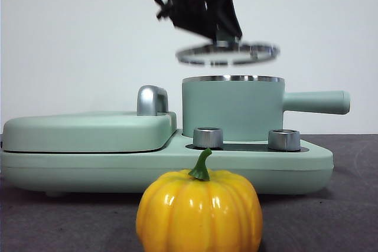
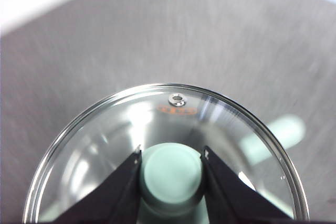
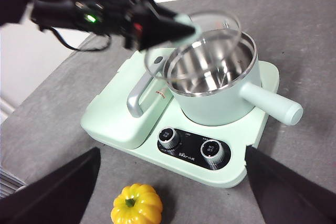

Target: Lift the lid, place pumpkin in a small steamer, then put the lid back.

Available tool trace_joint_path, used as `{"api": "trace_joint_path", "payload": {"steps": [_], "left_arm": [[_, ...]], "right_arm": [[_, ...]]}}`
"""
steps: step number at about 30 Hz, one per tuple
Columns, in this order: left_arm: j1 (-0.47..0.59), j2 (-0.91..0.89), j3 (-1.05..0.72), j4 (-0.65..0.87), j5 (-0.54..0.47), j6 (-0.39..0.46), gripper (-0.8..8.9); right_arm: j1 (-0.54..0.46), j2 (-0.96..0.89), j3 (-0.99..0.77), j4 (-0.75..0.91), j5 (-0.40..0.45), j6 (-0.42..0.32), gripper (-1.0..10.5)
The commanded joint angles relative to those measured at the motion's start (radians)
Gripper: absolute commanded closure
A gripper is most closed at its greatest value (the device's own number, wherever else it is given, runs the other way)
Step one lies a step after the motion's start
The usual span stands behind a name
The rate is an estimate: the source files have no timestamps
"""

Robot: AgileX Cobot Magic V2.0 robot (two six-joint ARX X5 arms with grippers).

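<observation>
Pumpkin access is the question now, since the mint green cylindrical small steamer with the steel rim (image 3: 215, 85) is standing open on the long mint green base unit with silver knobs (image 3: 184, 145). The left end effector (image 2: 171, 153) is clamping its two black jaws on the mint green knob (image 2: 171, 174) of the round clear glass lid with the steel rim (image 1: 227, 53), and in the front view it is holding that lid in the upper centre of the frame, clear above the pot's rim and a little tilted. The pot's long straight handle (image 3: 270, 103) is pointing toward the right edge of the right wrist view.

Lying on the grey bench (image 3: 47, 124) at the bottom centre of the front view, the glossy yellow-orange ribbed pumpkin with a curved green stem (image 1: 199, 210) is sitting upright in front of the base unit, apart from it, stem up. In the right wrist view it is showing at the lower left of the frame (image 3: 136, 205), between the wide-spread jaws of the right end effector (image 3: 170, 192), which is holding nothing. That arm is judged the nearer and the free one; the pumpkin lies below it, with the pot further toward the frame's top. Its grasp will likely need to come straight down around the ribbed body, and the lifted lid should stay aside of the pot's mouth.
</observation>
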Motion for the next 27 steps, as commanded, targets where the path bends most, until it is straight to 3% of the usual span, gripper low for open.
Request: {"api": "trace_joint_path", "payload": {"steps": [1, 7, 14, 19, 27], "left_arm": [[-0.004, -0.039, 0.026, 0.000, 0.004, 0.003, 7.68], [0.016, -0.115, 0.026, -0.068, 0.004, 0.011, 7.68], [0.070, -0.198, 0.026, -0.130, 0.004, 0.023, 7.94], [0.124, -0.250, 0.026, -0.166, 0.004, 0.025, 7.96], [0.203, -0.299, 0.026, -0.216, 0.004, 0.029, 7.96]], "right_arm": [[0.003, 0.023, 0.012, 0.011, -0.013, 0.022, 5.3], [0.027, 0.103, 0.012, 0.011, -0.071, 0.066, 5.3], [0.135, 0.209, 0.012, 0.060, -0.056, 0.127, 5.3], [0.283, 0.299, 0.012, 0.138, 0.039, 0.187, 5.3], [0.627, 0.487, 0.012, 0.202, 0.326, 0.222, 5.3]]}}
